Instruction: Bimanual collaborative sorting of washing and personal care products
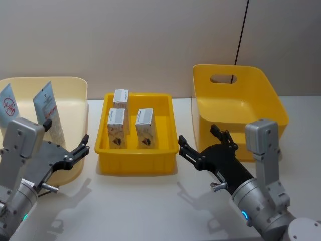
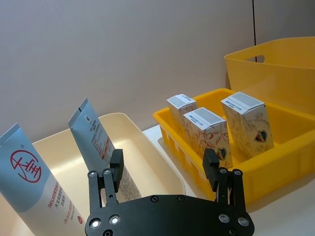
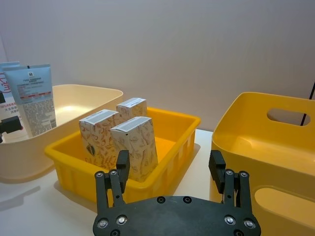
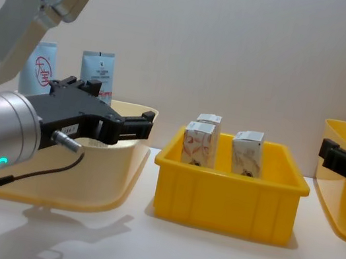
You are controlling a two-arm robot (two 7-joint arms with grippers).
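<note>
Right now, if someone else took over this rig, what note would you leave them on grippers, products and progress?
Left gripper: open, holding nothing, hovering at the front right of the cream bin.
Right gripper: open, holding nothing, hovering between the yellow tray and the handled yellow bin.
Products: the red-logo tube and the second tube stand in the cream bin; three white cartons stand upright in the yellow tray.
Done: tubes and cartons sit in separate containers.
Left: no grasp begun. Which pieces must still move is not evident, so confirm the target bins first.
</note>
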